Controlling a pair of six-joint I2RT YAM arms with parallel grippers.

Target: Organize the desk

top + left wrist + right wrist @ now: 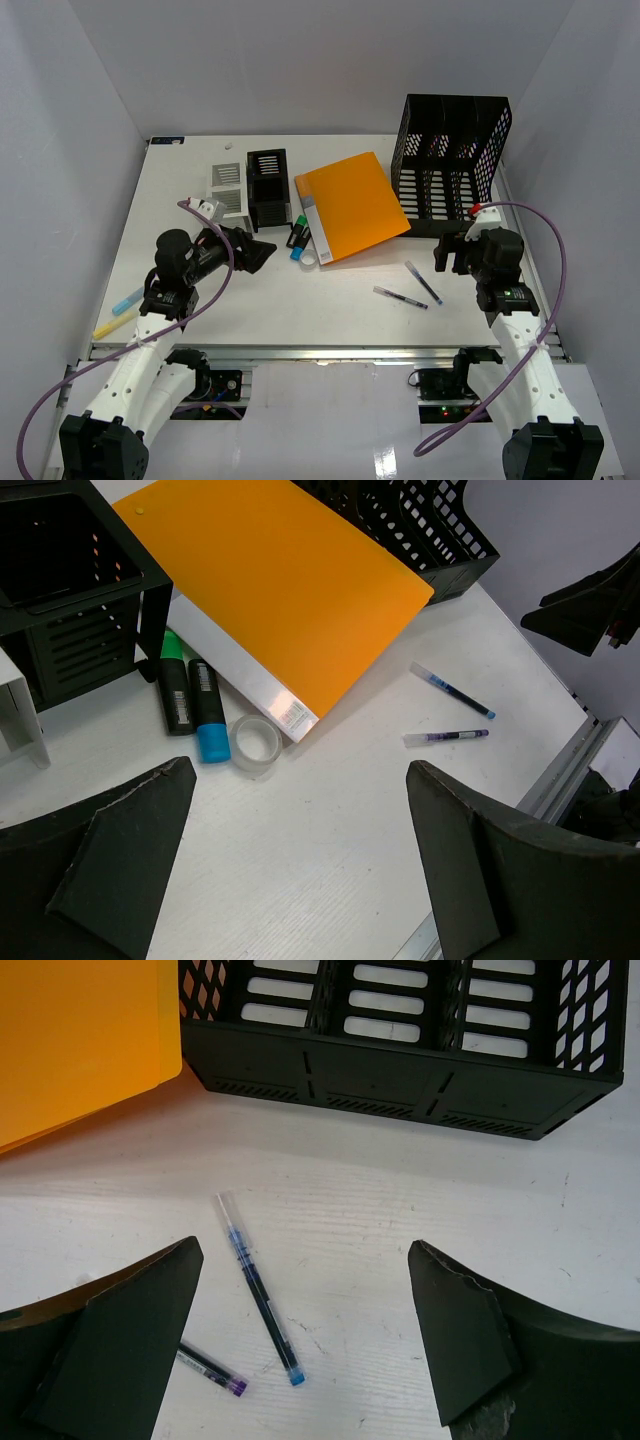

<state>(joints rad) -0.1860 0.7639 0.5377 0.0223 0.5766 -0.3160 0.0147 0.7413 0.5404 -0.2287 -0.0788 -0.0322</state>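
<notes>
The white desk (330, 315) holds an orange folder (352, 206), a tape roll (309, 259), green and blue markers (298, 238) and two pens (424, 282). My left gripper (258, 252) is open and empty above the desk, left of the tape roll (255, 744); in its wrist view (300, 810) bare desk lies between the fingers. My right gripper (447, 252) is open and empty above the desk by the pens. In the right wrist view (305, 1300) the blue-tipped pen (259, 1288) lies between the fingers and the purple-tipped pen (210, 1368) beside the left finger.
A black mesh file rack (450, 165) stands at the back right. A black organizer (267, 188) and a white one (227, 190) stand at the back middle. A blue highlighter (127, 300) and a yellow one (108, 327) lie at the front left. White walls enclose the desk.
</notes>
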